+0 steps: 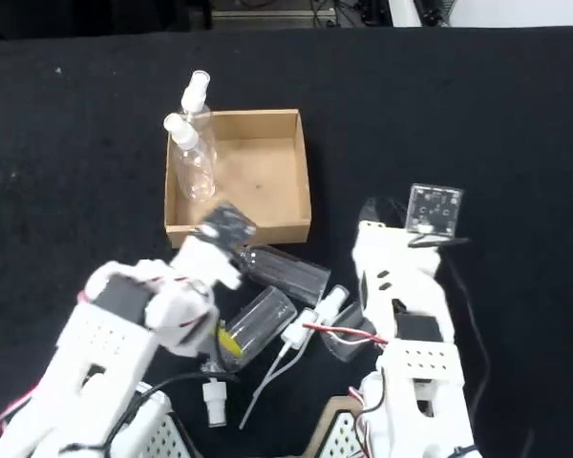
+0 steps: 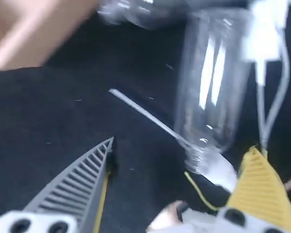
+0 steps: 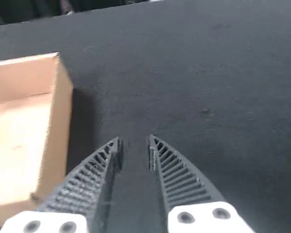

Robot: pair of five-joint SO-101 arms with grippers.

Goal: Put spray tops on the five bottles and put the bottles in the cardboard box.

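The cardboard box (image 1: 267, 181) sits at the table's middle. One bottle with a spray top (image 1: 193, 157) lies inside along its left wall, and a second capped bottle (image 1: 196, 95) rests at its back left corner. Bare clear bottles lie in front of the box (image 1: 286, 272) (image 1: 260, 324), a third (image 1: 349, 339) partly under the right arm. Loose spray tops (image 1: 327, 305) (image 1: 215, 401) lie among them. My left gripper (image 2: 180, 145) is wide open above a lying bottle (image 2: 208, 92). My right gripper (image 3: 134, 143) is slightly open above bare cloth beside the box (image 3: 24, 126).
Black cloth covers the table. A spray top with a thin dip tube (image 2: 145, 114) lies on it near the left gripper, and another spray top with its tube (image 2: 267, 34) lies beside the bottle. The cloth to the right of the box has open room.
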